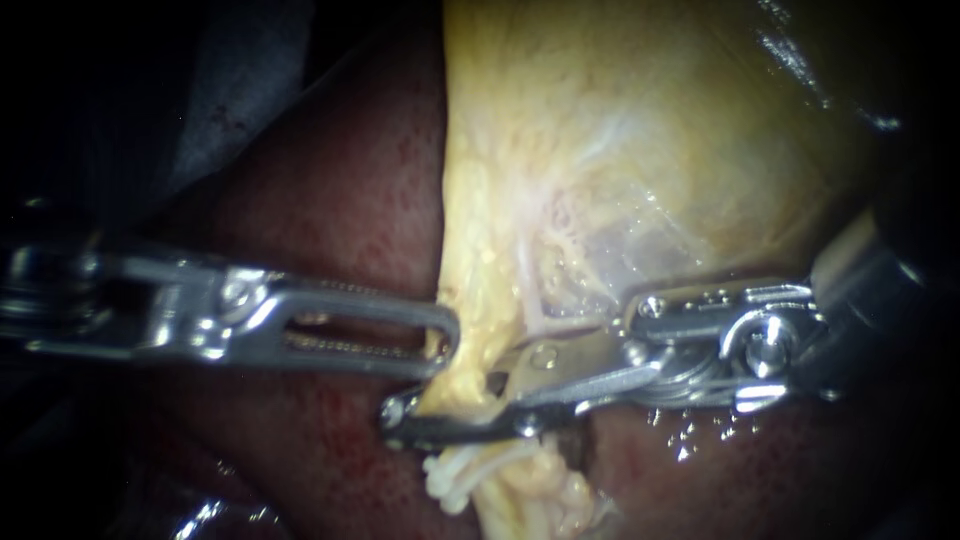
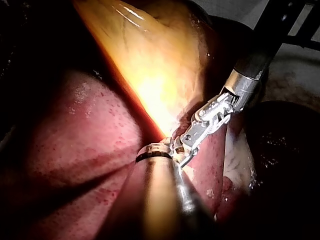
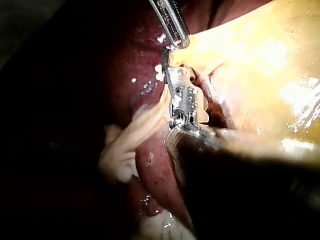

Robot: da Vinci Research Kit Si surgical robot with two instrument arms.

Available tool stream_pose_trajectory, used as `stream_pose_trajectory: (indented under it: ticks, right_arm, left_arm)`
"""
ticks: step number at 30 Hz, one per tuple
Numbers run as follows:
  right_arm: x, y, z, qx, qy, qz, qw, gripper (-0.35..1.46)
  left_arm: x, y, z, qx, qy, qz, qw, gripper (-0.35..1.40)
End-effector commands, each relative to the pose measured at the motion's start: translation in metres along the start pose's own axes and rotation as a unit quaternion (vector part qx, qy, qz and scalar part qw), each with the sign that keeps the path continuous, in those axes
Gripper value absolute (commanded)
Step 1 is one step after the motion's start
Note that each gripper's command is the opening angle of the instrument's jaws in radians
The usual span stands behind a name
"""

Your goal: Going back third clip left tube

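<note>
**Right instrument** (image 1: 448,397): the shaft enters from the right, low across the endoscope view. Its jaws are closed. They are pressed together across the tube, and their tips meet just left of it.

**Tube** (image 1: 458,382): a pale yellow strand lying between those jaws. It hangs from the lower edge of the gallbladder (image 1: 620,150) and passes behind the lower jaw. It comes out beneath the jaw as whitish, frayed strands. Which tube this is cannot be told.

**Left instrument** (image 1: 445,340): the shaft enters from the left, roughly level. Its slotted tip touches the gallbladder's edge, just above the end of the right instrument's lower jaw. Whether it is clenched on that edge or released cannot be told in any view.

**Right wrist view:** the left instrument's tip (image 3: 176,44) sits ahead of the right instrument, at the gallbladder's border. The whitish strands (image 3: 122,147) lie beside the right instrument.

**Behind both instruments:** the gallbladder, yellow and glistening, fills the upper middle of the endoscope view. The liver (image 1: 330,200), dark red and speckled, lies behind it and on both sides.
</note>
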Motion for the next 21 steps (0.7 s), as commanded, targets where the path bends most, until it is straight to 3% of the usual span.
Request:
stream_pose_trajectory:
  ticks: [1, 3, 7, 21]
  right_arm:
    - [0.0001, 0.0000, 0.0003, -0.001, 0.001, 0.000, 1.0000, 0.15]
    - [0.0003, -0.0001, 0.0011, -0.006, 0.004, 0.000, 1.0000, 0.32]
    - [0.0006, 0.0001, 0.0021, -0.015, 0.008, -0.020, 0.9997, 0.47]
    - [0.0000, 0.0004, 0.0014, -0.016, 0.008, -0.033, 0.9993, 0.51]
  left_arm:
    - [0.0000, 0.0000, 0.0000, 0.000, 0.000, 0.000, 1.0000, -0.35]
    - [0.0000, 0.0000, 0.0000, 0.000, 0.000, 0.000, 1.0000, -0.35]
    - [0.0000, 0.0000, 0.0000, 0.000, 0.000, 0.000, 1.0000, -0.35]
    - [0.0000, 0.0000, 0.0000, 0.000, 0.000, 0.000, 1.0000, -0.35]
